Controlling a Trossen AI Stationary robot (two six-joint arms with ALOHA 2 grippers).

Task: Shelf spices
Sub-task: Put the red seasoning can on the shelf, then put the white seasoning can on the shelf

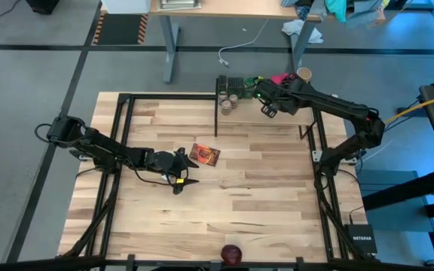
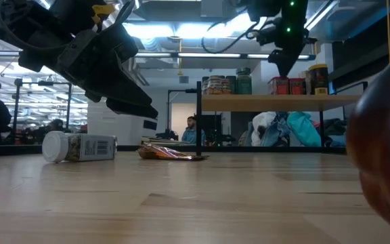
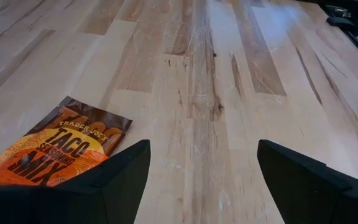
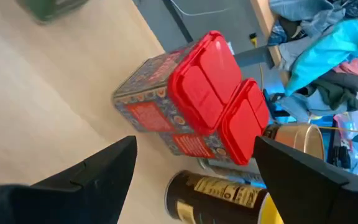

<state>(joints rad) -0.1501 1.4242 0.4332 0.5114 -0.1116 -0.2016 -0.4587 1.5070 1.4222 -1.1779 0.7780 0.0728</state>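
Left gripper [image 1: 182,175] open beside orange packet [image 1: 204,154]; right gripper [image 1: 268,110] open near shelf [image 1: 266,123] jars [image 1: 230,100].

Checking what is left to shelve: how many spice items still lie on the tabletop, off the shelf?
2: the taco seasoning packet mid-table, and a white-capped bottle on its side, seen only from the low camera.

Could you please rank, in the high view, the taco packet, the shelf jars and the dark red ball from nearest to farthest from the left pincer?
From the left pincer, open at mid-table:
1. Taco packet, lying flat right beside it.
2. Shelf jars, at the far end, near the right pincer.
3. Dark red ball, at the table's near edge.
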